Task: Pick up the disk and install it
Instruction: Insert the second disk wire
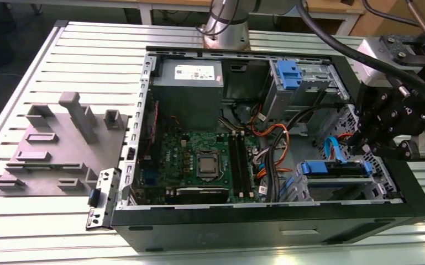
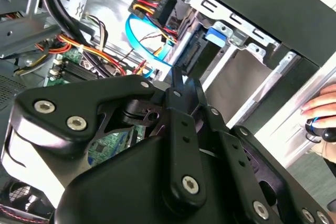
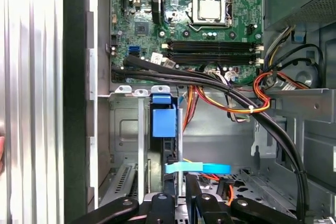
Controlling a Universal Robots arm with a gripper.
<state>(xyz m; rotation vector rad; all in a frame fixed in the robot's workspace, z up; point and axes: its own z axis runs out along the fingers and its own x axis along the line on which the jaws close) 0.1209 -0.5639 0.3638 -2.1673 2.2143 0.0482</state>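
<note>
The disk [image 1: 335, 168] sits in the lower drive cage at the exterior view's right of the open computer case [image 1: 271, 226], its blue side rail facing up. In the first wrist view the disk's blue tab [image 3: 163, 121] stands in the cage slot. In the second wrist view the disk [image 2: 199, 59] is a dark slab under a blue tab. My gripper [image 1: 356, 148] hangs just past the disk's end, inside the case. Its black fingers [image 2: 181, 95] are part open, and I see nothing between them. My gripper [image 3: 179, 200] points along the slot toward the disk.
A second blue clip [image 1: 289, 74] sits in the upper bay. Orange, black and light-blue cables [image 1: 271, 143] cross beside the motherboard [image 1: 197, 160]. A grey fixture plate [image 1: 50, 149] lies on the slatted table at the exterior view's left. A person's hand [image 2: 320, 111] rests outside the case.
</note>
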